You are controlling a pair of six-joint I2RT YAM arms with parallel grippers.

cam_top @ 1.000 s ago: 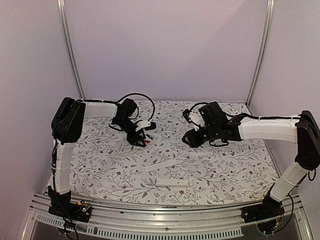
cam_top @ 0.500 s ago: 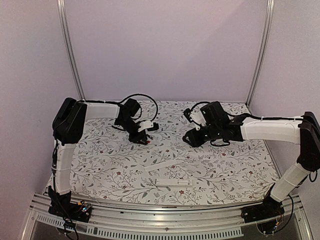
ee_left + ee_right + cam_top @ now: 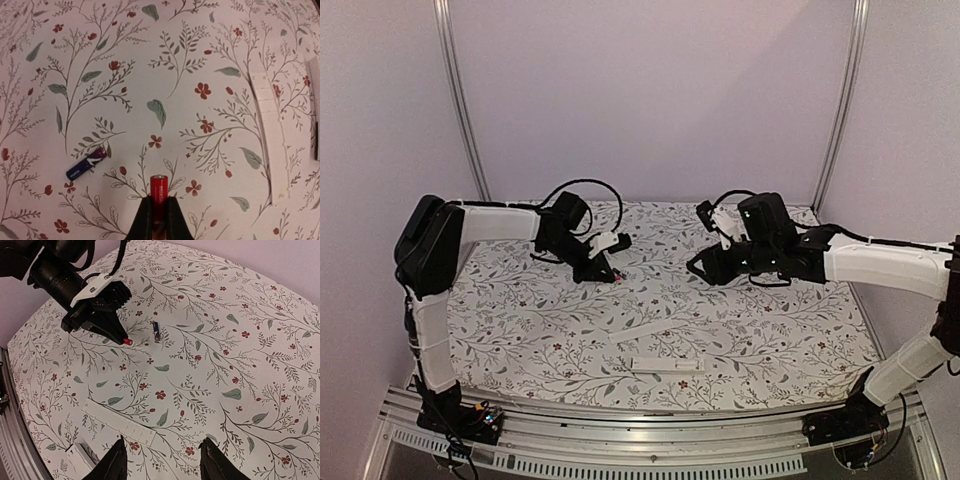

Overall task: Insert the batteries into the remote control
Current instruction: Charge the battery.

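Surface: table point(image 3: 800, 340) under a white cloth printed with leaves and red flowers, plain pale walls behind.
Left gripper point(image 3: 159, 212): jaws closed on a red battery point(image 3: 159, 192). The battery's front end juts ahead of the fingertips and its rear end is hidden between them. Whether it touches the cloth cannot be told.
Second battery point(image 3: 86, 165): dark blue-purple, lying on the cloth ahead of the left jaws and off to their left, apart from them. Its print is too small to read.
Right gripper point(image 3: 165, 465): jaws parted with nothing between them. Only the two fingertips show in its own view.
Remote control point(image 3: 665, 364): white bar lying flat, well apart from both pairs of jaws. It is cut off at the frame edge in both wrist views, and which face is up cannot be made out.
Cover strip point(image 3: 645, 330): thin and flat, just beside the remote, between it and the left jaws.
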